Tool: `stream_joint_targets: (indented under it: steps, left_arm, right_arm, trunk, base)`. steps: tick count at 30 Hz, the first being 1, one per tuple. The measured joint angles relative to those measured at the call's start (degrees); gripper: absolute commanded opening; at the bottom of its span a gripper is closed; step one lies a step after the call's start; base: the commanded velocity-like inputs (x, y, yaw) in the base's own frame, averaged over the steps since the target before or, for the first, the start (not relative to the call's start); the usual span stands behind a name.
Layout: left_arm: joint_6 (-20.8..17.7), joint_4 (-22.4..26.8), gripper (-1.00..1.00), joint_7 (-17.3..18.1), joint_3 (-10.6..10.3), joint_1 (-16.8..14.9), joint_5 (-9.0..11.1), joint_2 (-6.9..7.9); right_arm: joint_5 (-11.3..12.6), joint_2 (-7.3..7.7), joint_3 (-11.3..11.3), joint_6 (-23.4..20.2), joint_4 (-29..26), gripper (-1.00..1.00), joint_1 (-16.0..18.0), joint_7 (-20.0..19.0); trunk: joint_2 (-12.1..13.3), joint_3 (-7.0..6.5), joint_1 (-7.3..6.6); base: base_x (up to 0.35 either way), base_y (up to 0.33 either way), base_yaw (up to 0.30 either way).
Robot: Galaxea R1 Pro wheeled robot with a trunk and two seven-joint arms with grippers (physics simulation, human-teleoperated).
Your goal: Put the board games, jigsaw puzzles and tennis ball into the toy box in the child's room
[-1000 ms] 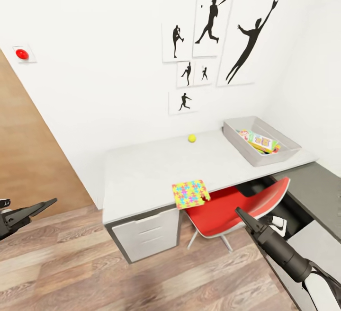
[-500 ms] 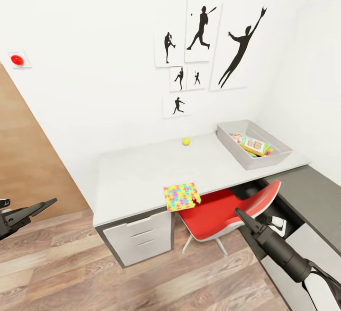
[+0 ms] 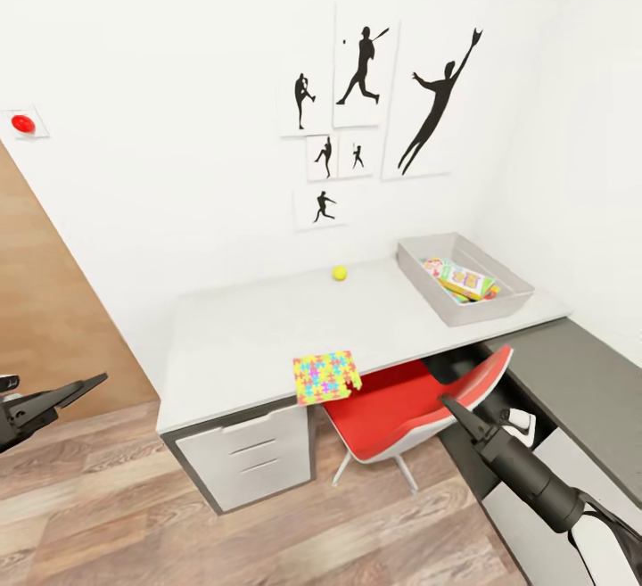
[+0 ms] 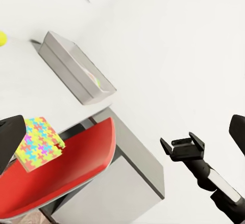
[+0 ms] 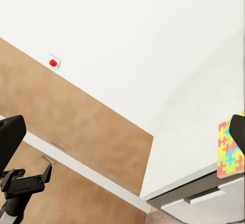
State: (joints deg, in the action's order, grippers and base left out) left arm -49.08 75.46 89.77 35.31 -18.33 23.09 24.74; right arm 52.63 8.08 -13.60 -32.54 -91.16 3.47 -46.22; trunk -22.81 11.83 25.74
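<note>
- The jigsaw puzzle [image 3: 326,376] lies flat at the front edge of the surface [image 3: 241,336], and one corner of it hangs a little over the edge, above the red chair [image 3: 406,399].
- I judge this puzzle as light, thin and stiff. A slab lying flat gives my fingers little to bite on, so the overhanging corner is the best place to take it, one finger above and one below.
- The tennis ball [image 3: 339,273] rests near the wall, well apart from the puzzle. I expect it is light and a bit springy, and it can roll away if I touch it from one side only. I should close on it across its middle.
- The toy box [image 3: 464,278] stands at the far right end of the surface and already holds some colourful flat toys; I cannot tell exactly which ones.
- My left gripper [image 3: 53,397] hangs low at my left side, over the wood floor [image 3: 134,497]. Its fingers look open and they hold nothing.
- My right gripper [image 3: 456,412] is in front of the chair seat, pointing toward the surface. Its fingers also look open, empty, and they touch nothing.
</note>
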Motion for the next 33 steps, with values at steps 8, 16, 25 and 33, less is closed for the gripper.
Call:
stream_joint_targets:
  steps: [8,16,25,33]
  left_arm:
    - [0.03,0.01,1.00,0.00,0.01,0.00,0.00,-0.05]
    - [0.03,0.02,1.00,-0.01,0.01,0.00,0.00,-0.05]
    - [-0.18,0.27,1.00,-0.01,-0.30,0.00,0.00,-0.05]
    - [-1.00,0.21,1.00,-0.01,-0.69,0.00,-0.38,-0.02]
  right_arm:
    - [0.00,0.00,0.01,0.00,0.01,1.00,0.00,-0.01]
    - [0.00,0.00,0.01,0.00,0.02,1.00,0.00,-0.01]
    - [0.00,0.00,0.00,0.00,0.02,1.00,0.00,-0.01]
    - [0.00,0.00,-0.05,0.00,0.02,1.00,0.03,0.00]
  trunk:
    - [0.01,-0.76,0.01]
    - [0.00,-1.52,0.01]
    - [0.01,-2.38,0.01]
    - [0.01,-3.06,0.01]
  base:
    - [0.031,-0.164,0.000]
    - [0.001,-0.149,0.000]
    - [0.000,-0.008,0.000]
    - [0.000,0.000,0.000]
